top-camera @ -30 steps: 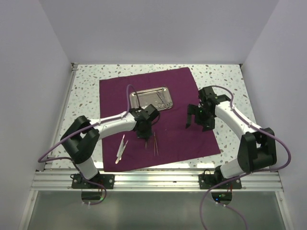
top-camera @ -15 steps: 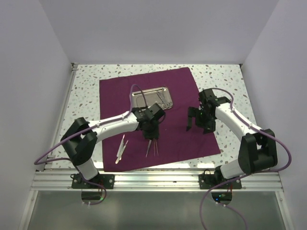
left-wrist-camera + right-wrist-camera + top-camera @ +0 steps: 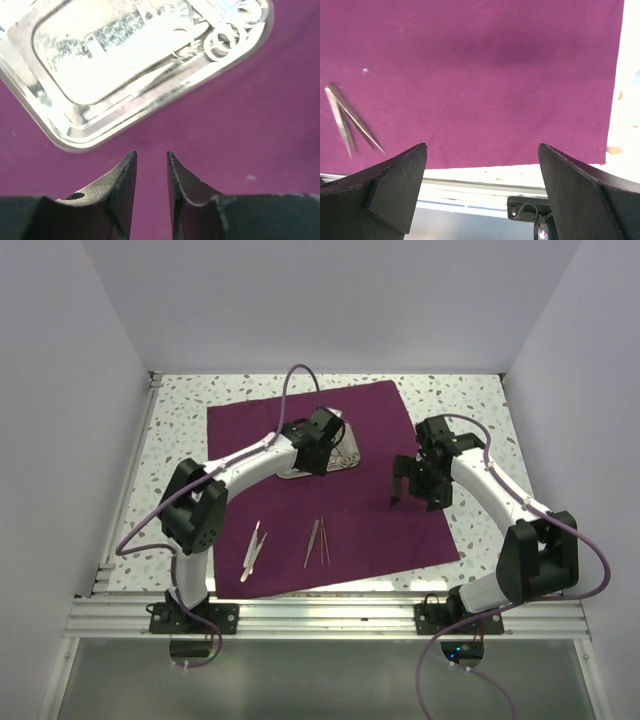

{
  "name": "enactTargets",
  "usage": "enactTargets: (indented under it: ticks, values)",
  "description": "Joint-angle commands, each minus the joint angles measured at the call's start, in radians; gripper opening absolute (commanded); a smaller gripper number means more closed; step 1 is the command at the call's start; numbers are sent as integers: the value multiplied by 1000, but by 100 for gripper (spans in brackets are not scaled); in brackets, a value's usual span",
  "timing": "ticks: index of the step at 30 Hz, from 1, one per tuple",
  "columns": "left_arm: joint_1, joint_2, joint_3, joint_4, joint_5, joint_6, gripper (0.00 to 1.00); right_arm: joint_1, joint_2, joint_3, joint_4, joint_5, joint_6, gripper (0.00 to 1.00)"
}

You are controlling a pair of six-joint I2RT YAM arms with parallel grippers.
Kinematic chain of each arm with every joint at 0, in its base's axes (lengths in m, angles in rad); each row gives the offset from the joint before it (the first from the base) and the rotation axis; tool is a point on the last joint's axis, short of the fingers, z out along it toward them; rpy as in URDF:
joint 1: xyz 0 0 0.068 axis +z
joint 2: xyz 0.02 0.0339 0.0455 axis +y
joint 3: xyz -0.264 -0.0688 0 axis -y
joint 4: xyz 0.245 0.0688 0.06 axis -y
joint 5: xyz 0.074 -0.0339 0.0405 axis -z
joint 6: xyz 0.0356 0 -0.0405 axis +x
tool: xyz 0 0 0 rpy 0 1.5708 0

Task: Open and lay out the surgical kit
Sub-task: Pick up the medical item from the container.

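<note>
Back from the laid-out tweezers (image 3: 318,541), left pincer (image 3: 151,156), narrow and empty, is reaching the tray (image 3: 75,142), likely for ring-handled scissors (image 3: 223,42) next; right pincer (image 3: 481,146) is hovering wide.

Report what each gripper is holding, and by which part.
Nothing is held. The left gripper hangs empty, jaws slightly apart, near the tray; the right gripper is wide open over the cloth.

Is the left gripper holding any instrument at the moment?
No, the left gripper is slightly open, with only bare cloth showing in its gap.
</note>
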Motion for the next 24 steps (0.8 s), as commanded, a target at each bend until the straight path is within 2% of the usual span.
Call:
enactTargets:
  ticks: [1, 5, 9, 15, 24]
  values:
    - [29, 46, 32, 107, -4, 215, 34, -7, -27, 27, -44, 28, -17, 97]
    - [42, 48, -10, 235, 56, 374, 34, -7, -36, 12, -34, 48, -5, 97]
    - [58, 63, -7, 309, 99, 465, 34, -5, -36, -8, -15, 48, 15, 97]
    - [115, 105, 21, 329, 206, 493, 34, -7, 3, 46, -26, 75, 3, 98]
    - [134, 200, 81, 309, 326, 482, 34, -11, 53, 78, -32, 98, -27, 98]
